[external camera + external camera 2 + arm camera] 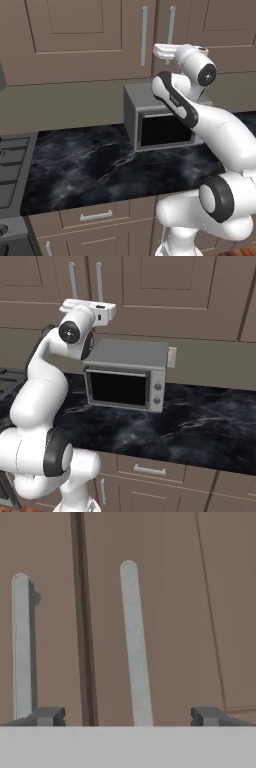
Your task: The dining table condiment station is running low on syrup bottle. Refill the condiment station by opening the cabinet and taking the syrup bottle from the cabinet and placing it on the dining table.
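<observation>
The taupe-brown wall cabinet [75,40] [165,291] hangs above the counter with both doors closed. Two vertical silver bar handles [144,35] [73,278] flank the seam between the doors. My gripper [161,50] [92,305] [127,716] is raised to the lower ends of these handles and is open. In the hand view its fingertips [45,716] stand wide apart, with the right door's handle [135,647] between them and close ahead; the left handle [21,647] lies outside the left finger. The syrup bottle is hidden and the dining table is out of view.
A grey microwave [160,122] [127,376] stands on the black marble counter [90,165] right under my hand. A stove [12,170] is at the left end. Base drawers with horizontal handles [96,216] run below.
</observation>
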